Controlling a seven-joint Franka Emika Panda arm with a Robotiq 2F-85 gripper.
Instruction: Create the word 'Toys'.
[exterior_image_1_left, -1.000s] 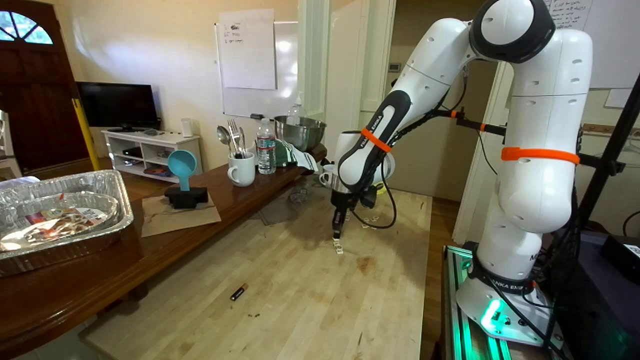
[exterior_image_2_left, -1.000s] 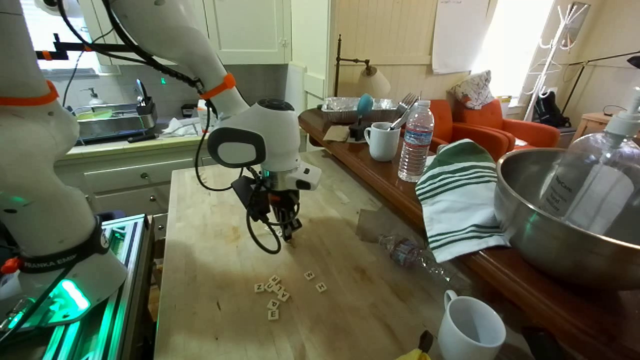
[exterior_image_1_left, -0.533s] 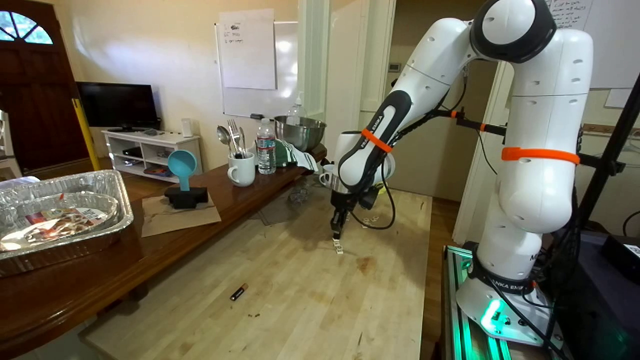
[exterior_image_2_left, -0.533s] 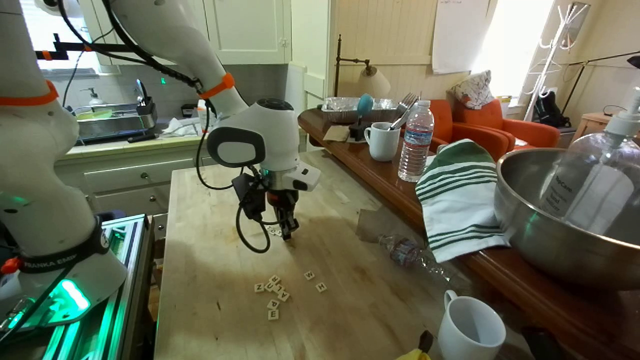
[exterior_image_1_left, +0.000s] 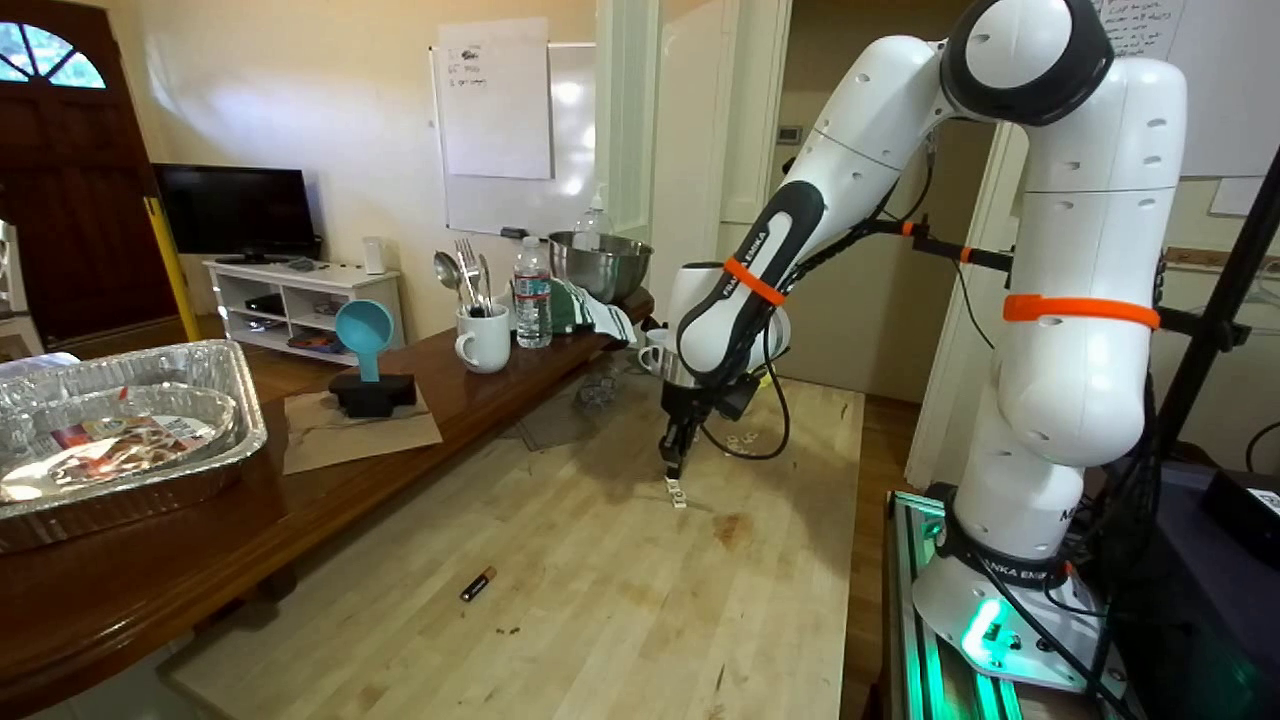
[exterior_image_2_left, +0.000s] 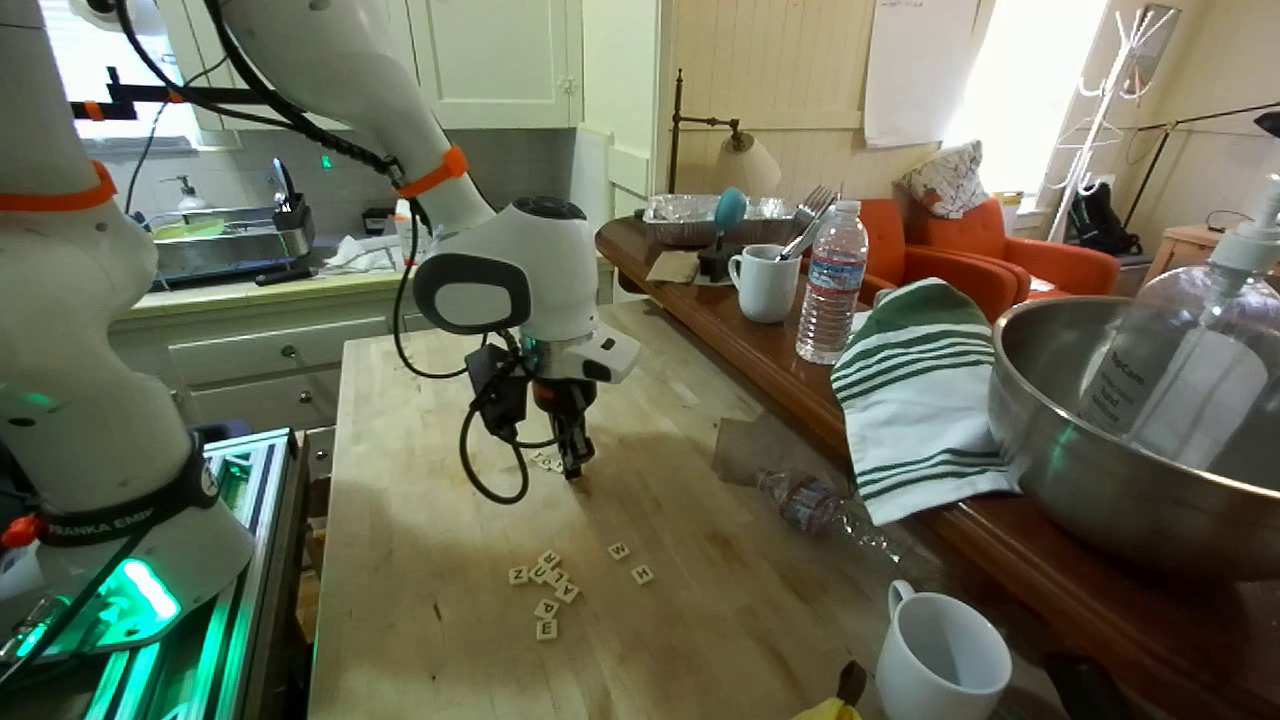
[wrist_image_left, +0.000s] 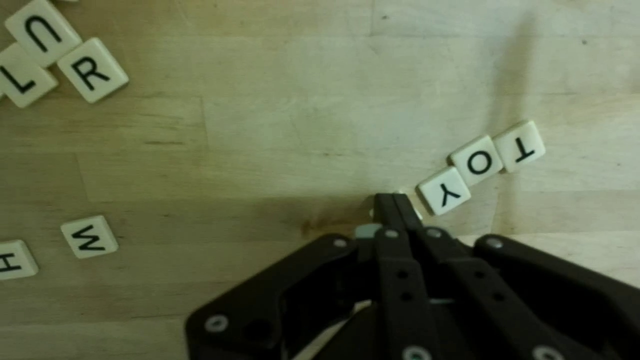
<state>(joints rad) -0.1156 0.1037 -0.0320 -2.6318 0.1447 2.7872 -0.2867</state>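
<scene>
Small whitish letter tiles lie on the wooden table. In the wrist view the T tile (wrist_image_left: 521, 147), O tile (wrist_image_left: 476, 161) and Y tile (wrist_image_left: 444, 191) form a slanted touching row. My gripper (wrist_image_left: 393, 197) is shut, its fingertips pressed together with nothing seen between them. The fingertips cover a further tile (wrist_image_left: 418, 214); only its corners show and its letter is hidden. A small gap separates it from the Y tile. In both exterior views the gripper (exterior_image_1_left: 673, 470) (exterior_image_2_left: 572, 472) points down at the tabletop beside this row (exterior_image_1_left: 677, 494) (exterior_image_2_left: 545, 461).
Loose tiles lie apart from the row: the R tile (wrist_image_left: 93, 70), U tile (wrist_image_left: 43, 32), L tile (wrist_image_left: 25, 75), W tile (wrist_image_left: 90, 236) and H tile (wrist_image_left: 16, 260). A battery (exterior_image_1_left: 478, 584), a white mug (exterior_image_2_left: 943, 655) and a crumpled bottle (exterior_image_2_left: 815, 505) are also on the table.
My gripper has turned and shifted slightly, staying low at the row. Its hanging cable has swung left in an exterior view, and more of the tile row shows there. The tiles show no clear movement.
</scene>
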